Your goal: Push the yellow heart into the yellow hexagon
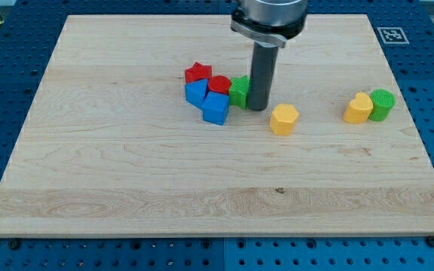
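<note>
The yellow heart (357, 109) lies at the view's right, touching a green cylinder (382, 104) on its right side. The yellow hexagon (284, 119) lies alone near the middle of the board, well to the left of the heart. My tip (258, 108) rests on the board just up and left of the hexagon, a small gap apart from it. The tip stands against the right side of a green block (239, 91). The heart is far to the tip's right.
A cluster sits left of the tip: a red star (197, 72), a red cylinder (218, 83), two blue blocks (196, 92) (216, 108) and the green block. The wooden board (126, 181) lies on a blue perforated table.
</note>
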Robot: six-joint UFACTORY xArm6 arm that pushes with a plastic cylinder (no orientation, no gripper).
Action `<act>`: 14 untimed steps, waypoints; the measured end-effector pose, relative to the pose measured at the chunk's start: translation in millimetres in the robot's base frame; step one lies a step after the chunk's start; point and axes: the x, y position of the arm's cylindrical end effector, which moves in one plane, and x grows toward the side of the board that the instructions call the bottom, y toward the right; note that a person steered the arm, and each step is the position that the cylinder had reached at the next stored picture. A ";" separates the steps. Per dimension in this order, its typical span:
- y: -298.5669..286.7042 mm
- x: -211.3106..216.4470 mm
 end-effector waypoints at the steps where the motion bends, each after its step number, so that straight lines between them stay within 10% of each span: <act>1: -4.1 0.0; 6: 44.4 -76.5; 9: 273.0 -12.5; 14: 98.6 11.9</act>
